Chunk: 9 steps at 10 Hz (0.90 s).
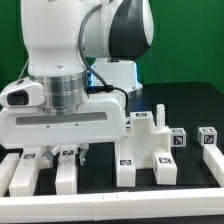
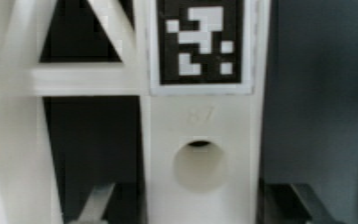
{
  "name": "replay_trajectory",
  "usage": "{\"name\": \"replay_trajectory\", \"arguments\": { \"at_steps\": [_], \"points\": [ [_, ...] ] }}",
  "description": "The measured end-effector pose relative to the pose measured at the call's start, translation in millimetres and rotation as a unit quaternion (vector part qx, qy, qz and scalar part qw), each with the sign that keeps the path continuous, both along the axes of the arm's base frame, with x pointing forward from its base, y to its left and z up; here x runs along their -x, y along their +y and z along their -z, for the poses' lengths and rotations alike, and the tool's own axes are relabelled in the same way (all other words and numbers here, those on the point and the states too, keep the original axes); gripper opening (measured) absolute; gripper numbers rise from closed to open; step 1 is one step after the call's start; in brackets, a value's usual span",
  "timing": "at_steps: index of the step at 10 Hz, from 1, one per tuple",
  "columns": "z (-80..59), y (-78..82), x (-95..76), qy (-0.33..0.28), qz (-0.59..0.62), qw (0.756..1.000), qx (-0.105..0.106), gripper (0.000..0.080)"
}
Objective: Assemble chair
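Observation:
In the wrist view a white chair part fills the frame: an upright bar (image 2: pixel 202 130) with a black-and-white tag (image 2: pixel 202 42) and a round hole (image 2: pixel 197 160), joined to a cross rail (image 2: pixel 78 80). My gripper (image 2: pixel 197 207) is closed on the bar with one finger on each side. In the exterior view the gripper (image 1: pixel 67 155) hangs low over white parts (image 1: pixel 62 172) at the front left. A partly built white chair structure (image 1: pixel 142 150) stands in the middle, with a small tagged cube (image 1: pixel 178 139) on its right.
Another tagged cube (image 1: pixel 208 137) sits at the exterior view's far right. A white border rail (image 1: pixel 120 208) runs along the front. The arm's body hides much of the exterior view's left and back.

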<state>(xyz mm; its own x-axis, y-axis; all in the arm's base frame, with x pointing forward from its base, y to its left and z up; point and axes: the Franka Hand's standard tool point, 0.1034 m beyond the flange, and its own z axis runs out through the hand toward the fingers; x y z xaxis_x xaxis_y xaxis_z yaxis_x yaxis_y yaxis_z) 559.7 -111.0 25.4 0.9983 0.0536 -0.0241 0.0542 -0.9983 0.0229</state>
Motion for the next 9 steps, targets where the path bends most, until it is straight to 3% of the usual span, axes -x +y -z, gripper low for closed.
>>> {"name": "replay_trajectory", "arguments": {
  "at_steps": [3, 6, 7, 8, 9],
  "points": [
    [-47.5, -0.6, -6.5, 0.006, 0.006, 1.0, -0.004, 0.0281],
    [-116.2, 9.8, -6.4, 0.003, 0.024, 0.999, -0.032, 0.0281],
    [-136.1, 20.8, -6.6, -0.01, 0.021, 0.999, -0.038, 0.0281],
    [-148.2, 34.7, -7.3, -0.014, 0.034, 0.998, -0.043, 0.0281],
    [-155.8, 58.3, -9.2, -0.017, 0.061, 0.997, -0.045, 0.0281]
  ]
}}
